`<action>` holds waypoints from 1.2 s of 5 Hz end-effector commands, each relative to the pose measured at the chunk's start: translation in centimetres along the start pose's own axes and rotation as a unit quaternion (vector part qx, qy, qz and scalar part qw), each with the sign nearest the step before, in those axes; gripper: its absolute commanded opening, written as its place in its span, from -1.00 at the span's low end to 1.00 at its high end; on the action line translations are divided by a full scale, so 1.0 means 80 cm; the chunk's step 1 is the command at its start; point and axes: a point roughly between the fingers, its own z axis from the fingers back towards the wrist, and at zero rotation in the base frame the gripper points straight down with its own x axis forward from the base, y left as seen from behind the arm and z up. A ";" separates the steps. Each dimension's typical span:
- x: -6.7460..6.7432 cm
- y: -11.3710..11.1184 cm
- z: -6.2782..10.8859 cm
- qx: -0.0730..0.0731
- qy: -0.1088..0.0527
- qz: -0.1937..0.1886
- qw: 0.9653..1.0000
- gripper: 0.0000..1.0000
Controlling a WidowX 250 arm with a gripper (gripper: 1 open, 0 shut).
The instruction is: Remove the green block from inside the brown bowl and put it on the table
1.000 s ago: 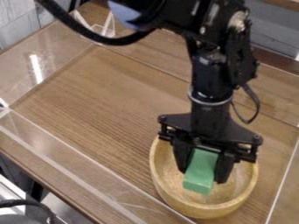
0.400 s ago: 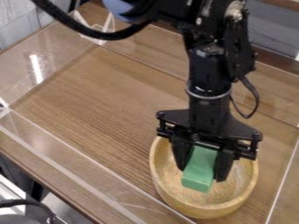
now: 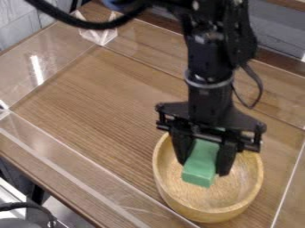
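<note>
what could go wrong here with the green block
The green block hangs tilted in the gripper, its lower end free, so it might slip and drop back into the brown bowl. The bowl's rim rises all around beneath it, so a sideways move made too low could knock block or fingers against it and drag the bowl.

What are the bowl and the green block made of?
The bowl looks like smooth, light-brown wood, judging by its warm tan colour and thick rim. The block seems matte, evenly bright green: perhaps painted wood, possibly plastic or foam.
</note>
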 end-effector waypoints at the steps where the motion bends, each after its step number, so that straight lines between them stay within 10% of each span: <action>1: 0.011 0.020 0.048 -0.013 -0.032 -0.001 0.999 -1.00; 3: 0.025 0.081 0.110 -0.009 -0.058 -0.009 0.998 -1.00; 6: 0.014 0.109 0.068 0.008 -0.059 -0.047 0.997 -1.00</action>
